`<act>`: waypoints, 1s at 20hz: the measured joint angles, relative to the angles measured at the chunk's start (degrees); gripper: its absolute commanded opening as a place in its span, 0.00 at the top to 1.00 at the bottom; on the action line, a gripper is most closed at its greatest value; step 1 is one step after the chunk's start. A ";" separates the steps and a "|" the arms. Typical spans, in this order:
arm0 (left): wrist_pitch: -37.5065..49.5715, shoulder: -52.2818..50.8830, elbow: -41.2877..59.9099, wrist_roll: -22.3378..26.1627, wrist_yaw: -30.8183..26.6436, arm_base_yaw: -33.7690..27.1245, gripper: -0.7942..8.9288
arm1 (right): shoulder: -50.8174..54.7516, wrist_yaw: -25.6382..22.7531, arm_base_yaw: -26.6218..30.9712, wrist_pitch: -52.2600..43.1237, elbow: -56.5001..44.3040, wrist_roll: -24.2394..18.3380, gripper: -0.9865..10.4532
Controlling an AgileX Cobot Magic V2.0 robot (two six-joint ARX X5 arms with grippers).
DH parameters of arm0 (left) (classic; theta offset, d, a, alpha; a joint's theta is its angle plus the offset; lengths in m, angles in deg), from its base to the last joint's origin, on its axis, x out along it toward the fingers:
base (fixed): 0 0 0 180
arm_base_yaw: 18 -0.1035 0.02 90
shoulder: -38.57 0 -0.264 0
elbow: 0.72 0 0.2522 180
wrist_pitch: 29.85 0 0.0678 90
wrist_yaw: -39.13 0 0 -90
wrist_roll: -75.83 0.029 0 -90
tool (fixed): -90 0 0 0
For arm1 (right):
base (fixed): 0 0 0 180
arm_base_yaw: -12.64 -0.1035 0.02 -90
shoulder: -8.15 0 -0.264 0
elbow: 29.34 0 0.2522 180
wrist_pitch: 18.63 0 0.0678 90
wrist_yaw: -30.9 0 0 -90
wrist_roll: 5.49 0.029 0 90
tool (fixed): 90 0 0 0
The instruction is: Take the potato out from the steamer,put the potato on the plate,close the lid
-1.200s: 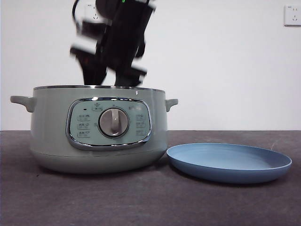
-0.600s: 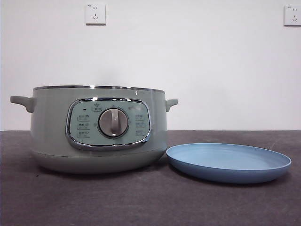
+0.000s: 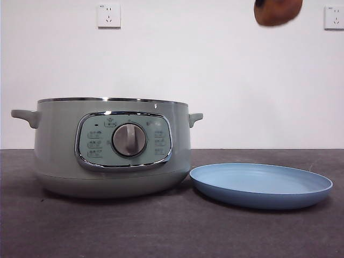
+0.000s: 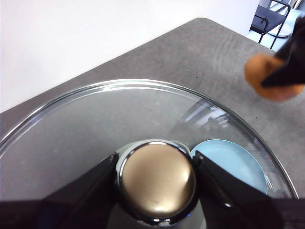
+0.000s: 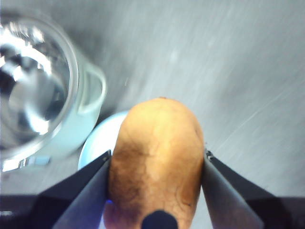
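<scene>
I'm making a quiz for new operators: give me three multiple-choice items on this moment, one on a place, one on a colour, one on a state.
1. Where is the potato?
A. inside the steamer
B. lying on the plate
C. held in the air, high above the plate

2. What colour is the plate?
A. light blue
B. red
C. black

3. What state is the steamer in?
A. lid on
C. tipped on its side
B. open, lid held away

Answers:
1 C: the front view shows the potato near the top edge, high over the plate, and the right gripper is clamped on it.
2 A: the plate shows light blue in the front view.
3 B: the steamer stands upright with a bare rim, while the left gripper grips the knob of the lid.
</scene>
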 measured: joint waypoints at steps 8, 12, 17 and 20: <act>0.76 0.00 0.00 0.00 0.00 0.00 0.93 | -0.59 6.67 0.07 -19.10 -28.37 0.87 0.92; 0.76 0.00 0.00 0.00 0.00 0.00 0.93 | -0.81 6.91 0.07 -31.04 -41.64 1.66 0.92; 0.79 0.00 0.00 0.00 0.00 0.00 0.93 | -0.98 6.88 0.07 -43.01 -54.21 2.29 0.92; 0.79 0.00 0.00 0.00 0.02 0.00 0.93 | -0.92 6.91 0.07 -43.80 -54.75 2.97 0.89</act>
